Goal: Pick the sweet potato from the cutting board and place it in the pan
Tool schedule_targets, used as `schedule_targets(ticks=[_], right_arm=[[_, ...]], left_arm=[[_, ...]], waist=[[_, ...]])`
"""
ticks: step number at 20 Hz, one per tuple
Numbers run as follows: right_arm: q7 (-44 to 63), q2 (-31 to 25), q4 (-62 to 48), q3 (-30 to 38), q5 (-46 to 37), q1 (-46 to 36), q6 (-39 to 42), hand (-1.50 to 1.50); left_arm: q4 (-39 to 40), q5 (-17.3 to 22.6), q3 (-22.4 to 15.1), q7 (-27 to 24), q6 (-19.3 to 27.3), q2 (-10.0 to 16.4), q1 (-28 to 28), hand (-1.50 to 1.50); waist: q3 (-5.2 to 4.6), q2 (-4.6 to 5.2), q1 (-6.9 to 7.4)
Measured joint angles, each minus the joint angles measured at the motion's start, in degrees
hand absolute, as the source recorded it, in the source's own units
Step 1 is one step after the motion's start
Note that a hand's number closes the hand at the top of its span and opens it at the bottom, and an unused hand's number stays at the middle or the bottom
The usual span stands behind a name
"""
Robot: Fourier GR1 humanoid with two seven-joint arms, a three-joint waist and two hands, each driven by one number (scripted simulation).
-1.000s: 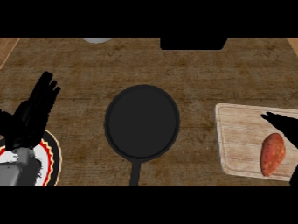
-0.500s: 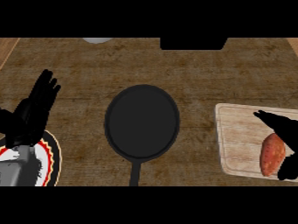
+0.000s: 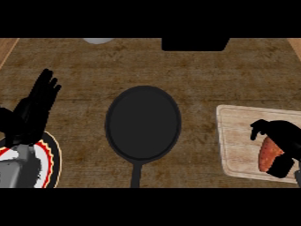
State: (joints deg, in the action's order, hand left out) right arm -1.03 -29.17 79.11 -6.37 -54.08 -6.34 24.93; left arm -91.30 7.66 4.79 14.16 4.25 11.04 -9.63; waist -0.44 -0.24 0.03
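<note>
A reddish-orange sweet potato [image 3: 268, 154] lies on the pale wooden cutting board [image 3: 238, 132] at the right. My right hand [image 3: 286, 139] lies over it, fingers curling down around its top and right side, hiding much of it. The black pan [image 3: 143, 122] sits in the middle of the counter with its handle pointing toward me and nothing inside. At the left my left hand [image 3: 35, 108] rests open, fingers up, away from the pan.
A plate with a red and yellow rim [image 3: 48, 155] lies under my left forearm at the lower left. A dark box [image 3: 195, 43] and a pale round object [image 3: 99, 41] stand at the counter's far edge. Wooden rails border both sides.
My right hand has come in from the right edge over the cutting board and curled down onto the sweet potato. The left hand has stayed still.
</note>
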Motion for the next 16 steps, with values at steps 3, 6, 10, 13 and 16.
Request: schedule_targets(ticks=[3, 6, 10, 13, 16], right_arm=[[-2.5, 0.3, -1.4, 0.9, -0.5, -0.8, -1.0, 1.50], [-2.8, 1.5, -1.5, 1.3, -1.3, -0.6, -1.8, 1.50], [2.2, 6.3, 2.6, -0.8, -3.1, 0.4, -1.9, 1.50], [11.1, 15.6, 4.8, -6.3, -6.5, -1.3, -1.6, 1.50], [18.7, 22.4, 5.4, -11.2, -7.8, -3.0, -3.1, 1.50]], left_arm=[[0.0, 0.0, 0.5, -0.1, -0.5, 0.0, 0.1, 0.00], [-1.1, -0.5, 0.1, 0.2, -0.4, -0.6, 0.6, 0.00], [-0.8, -0.8, 0.3, 0.9, -0.2, -0.6, -0.1, 0.00], [-0.5, -0.9, -0.5, 0.8, -0.6, -0.9, -0.5, 0.00], [-0.4, -1.0, -1.2, 0.9, -1.0, -1.1, -1.1, 0.00]], waist=[[-0.03, -0.04, -0.02], [-0.15, -0.11, -0.09], [-0.59, -0.33, -0.18], [-0.90, -0.28, 1.17], [-0.41, 0.04, 3.02]])
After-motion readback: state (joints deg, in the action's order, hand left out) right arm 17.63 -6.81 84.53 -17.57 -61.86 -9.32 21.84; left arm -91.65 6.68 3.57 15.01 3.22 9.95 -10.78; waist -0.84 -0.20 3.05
